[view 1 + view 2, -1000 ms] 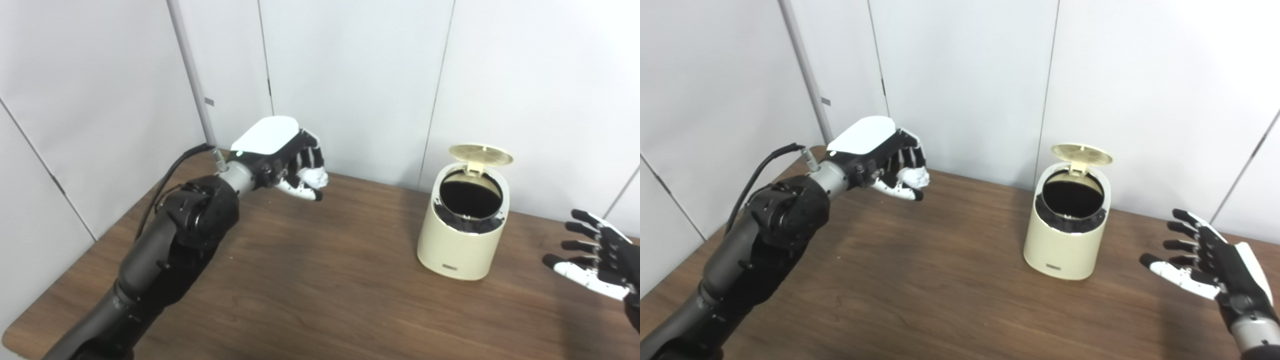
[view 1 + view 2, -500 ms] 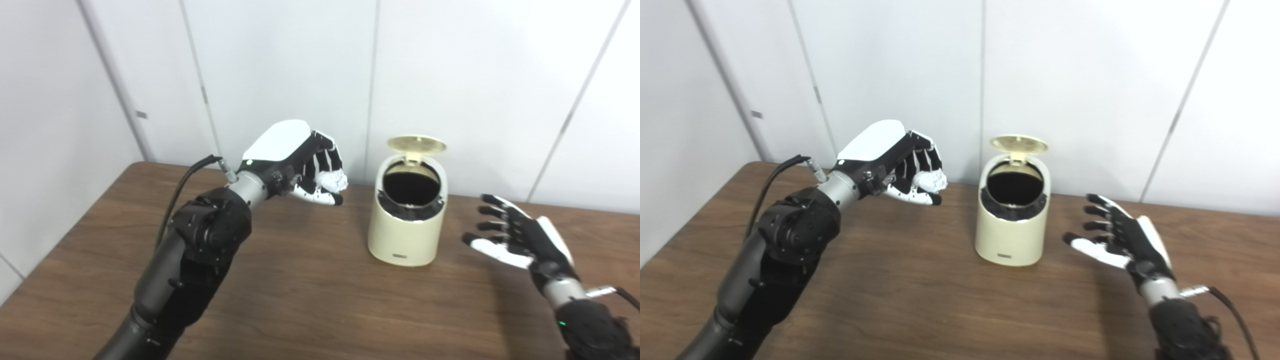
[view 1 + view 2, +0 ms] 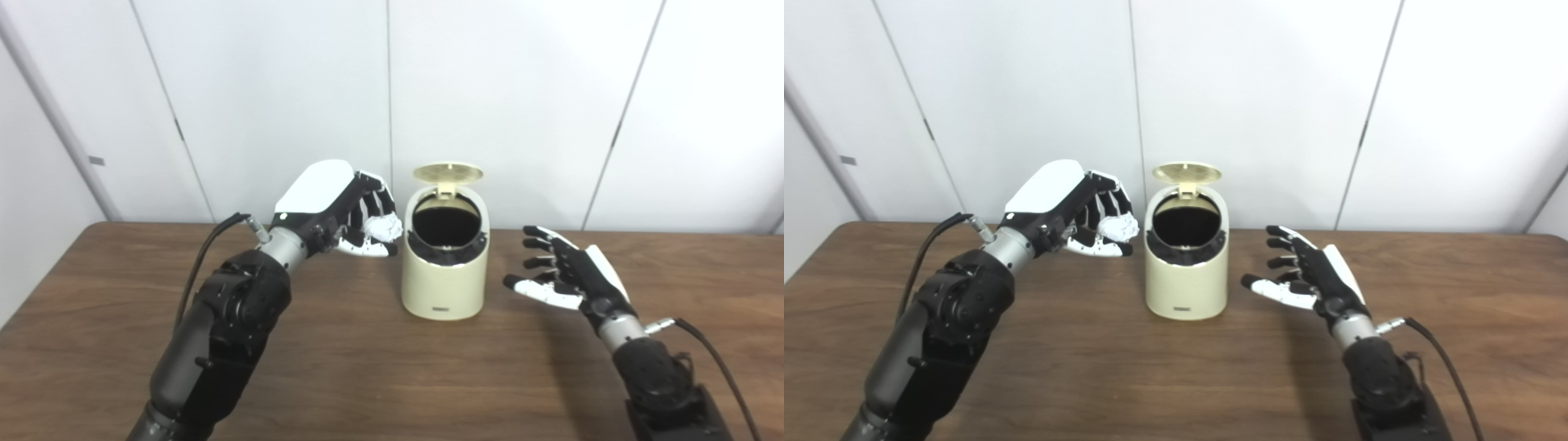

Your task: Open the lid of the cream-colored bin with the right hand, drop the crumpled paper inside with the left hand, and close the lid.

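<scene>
Bin: the cream-colored bin (image 3: 445,269) is standing upright on the wooden table (image 3: 367,367), near the table's far edge and roughly midway between the two hands.
Lid: the lid (image 3: 448,173) is standing flipped up at the bin's 12 o'clock side, hinged at the back rim, leaving the round mouth uncovered.
Bin interior: the dark liner (image 3: 1186,228) is showing inside the mouth; what lies at the bottom is too dark to tell.
Left hand: the left hand (image 3: 340,205) is hovering above the table at the bin's 9 o'clock, just beside the upper wall and about level with the mouth, not touching the bin.
Left fingers: they are curling closed around the crumpled paper (image 3: 383,227), with the thumb underneath it.
Crumpled paper: the white wad is sitting in the left hand's grasp, just outside the bin's rim on the 9 o'clock side, off the table.
Right hand: the right hand (image 3: 566,278) is hanging at the bin's 3 o'clock, near but apart from its wall, palm turned toward the bin.
Right fingers: they are spreading apart and gripping nothing.
Backdrop: white wall panels (image 3: 502,92) are standing behind the table at 12 o'clock.
</scene>
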